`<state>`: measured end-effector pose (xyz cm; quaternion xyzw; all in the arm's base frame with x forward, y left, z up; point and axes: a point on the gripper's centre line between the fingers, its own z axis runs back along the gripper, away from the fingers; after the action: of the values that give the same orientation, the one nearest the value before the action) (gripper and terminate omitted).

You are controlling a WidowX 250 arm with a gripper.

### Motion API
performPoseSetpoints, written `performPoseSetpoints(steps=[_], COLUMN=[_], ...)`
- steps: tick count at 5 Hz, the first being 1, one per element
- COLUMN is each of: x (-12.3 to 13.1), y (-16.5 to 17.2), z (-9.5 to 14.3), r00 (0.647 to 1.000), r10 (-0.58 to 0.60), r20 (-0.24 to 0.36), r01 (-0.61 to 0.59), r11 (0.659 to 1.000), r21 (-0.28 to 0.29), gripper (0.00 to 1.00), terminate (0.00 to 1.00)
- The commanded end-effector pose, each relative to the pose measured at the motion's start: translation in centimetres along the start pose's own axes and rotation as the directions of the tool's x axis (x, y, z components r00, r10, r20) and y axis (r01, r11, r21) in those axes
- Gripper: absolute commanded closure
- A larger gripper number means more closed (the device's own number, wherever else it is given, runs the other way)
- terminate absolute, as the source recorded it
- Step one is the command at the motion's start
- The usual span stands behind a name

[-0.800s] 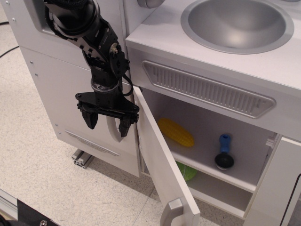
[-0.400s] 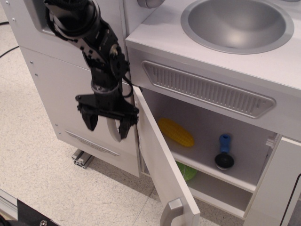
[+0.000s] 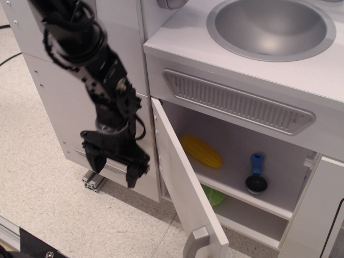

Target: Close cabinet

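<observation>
Cabinet door (image 3: 183,185) stands swung well out from the white toy-kitchen cabinet (image 3: 236,102), hinged on its left edge, free edge toward the camera; short grey bar handle (image 3: 196,243) at the lower front corner. Compartment under the steel sink (image 3: 271,27) is exposed: yellow toy corn cob (image 3: 200,151) and a blue-handled utensil with a black head (image 3: 256,174) on the shelf, something green (image 3: 214,196) on the floor below, partly hidden by the door. Black gripper (image 3: 114,169) hangs left of the door, on its outer face side, near the hinge edge but apart from it; fingers point down and spread wide, nothing between them. Judgement: this placement suits a push, not a grasp — being outside the door lets the arm sweep right and press the panel shut, so open jaws are fine. Pushing close to the hinges gives little leverage; contact farther toward the handle end would likely turn the door more easily. Contents sit back on the shelf and should not block closing.
</observation>
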<state>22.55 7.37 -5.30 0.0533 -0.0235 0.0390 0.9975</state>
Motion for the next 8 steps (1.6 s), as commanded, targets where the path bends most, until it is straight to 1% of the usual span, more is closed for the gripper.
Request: performPoseSetpoints(steps=[1, 2, 3, 4, 5, 6, 8], x=[-2.6, -2.4, -1.3, 0.6, 2.2, 4.0, 7.3], y=[-4.2, -7.1, -9.5, -10.9, -12.0, -13.1, -13.8], z=[0.2, 0.1, 0.2, 0.1, -0.5, -1.1, -1.6], r00=[0.985, 0.986, 0.989, 0.993, 0.991, 0.983, 0.959], r10=[-0.171, -0.154, -0.123, -0.064, -0.018, 0.042, 0.180], r20=[0.034, 0.064, 0.078, 0.103, 0.132, 0.178, 0.220], r01=[0.171, 0.156, 0.125, 0.067, 0.021, -0.040, -0.179], r11=[0.985, 0.988, 0.992, 0.997, 1.000, 0.999, 0.984], r21=[0.002, -0.019, -0.022, -0.026, -0.022, -0.015, -0.024], gripper=[0.00, 0.00, 0.00, 0.00, 0.00, 0.00, 0.00], terminate=[0.00, 0.00, 0.00, 0.00, 0.00, 0.00, 0.00])
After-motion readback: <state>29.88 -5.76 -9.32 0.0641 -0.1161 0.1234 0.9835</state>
